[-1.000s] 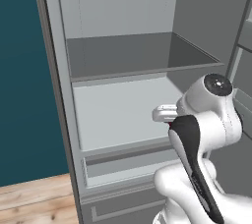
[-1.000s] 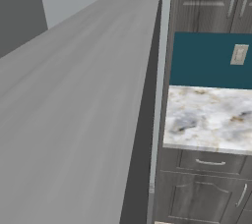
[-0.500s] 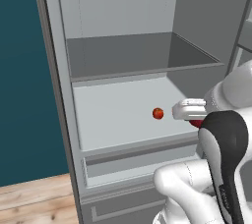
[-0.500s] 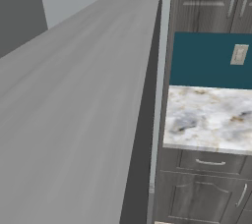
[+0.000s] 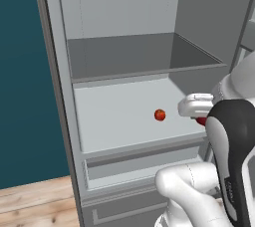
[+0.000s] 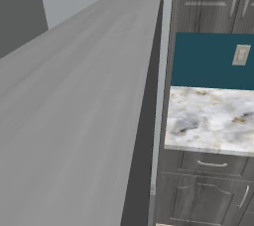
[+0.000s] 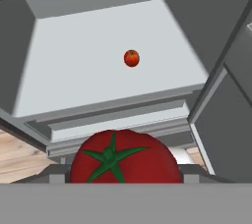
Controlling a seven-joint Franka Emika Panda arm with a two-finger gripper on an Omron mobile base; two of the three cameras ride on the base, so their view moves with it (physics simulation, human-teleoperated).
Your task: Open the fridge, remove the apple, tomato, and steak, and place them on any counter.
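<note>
The fridge (image 5: 124, 71) stood open, its pale grey shelves facing the robot. In the left base view the white arm rose from the lower right, and its hand (image 5: 201, 116) reached in at the right front edge of the middle shelf (image 5: 114, 116), a sliver of red showing just beneath it.

In the hand view, a large red tomato (image 7: 123, 158) with a green star-shaped stem sat close against the camera, between the two dark finger tips (image 7: 191, 170). The hand (image 7: 123, 174) was clenched around the tomato, the tips pressed at its left and right sides (only their upper edges could be seen). The jaws stood partly apart, held there by the fruit's width.

Further back on the same shelf, a small round red fruit (image 7: 131, 58) with a tiny green top sat alone near the middle of the shelf (image 7: 98, 66), well apart from the hand; it also showed in the left base view (image 5: 159, 115).

In the right base view, the broad grey fridge door (image 6: 74, 121) stood close to the camera. Beyond it lay the marbled countertop (image 6: 211, 118) over dark grey cabinets (image 6: 203, 190), beneath a teal wall (image 6: 208, 61).
</note>
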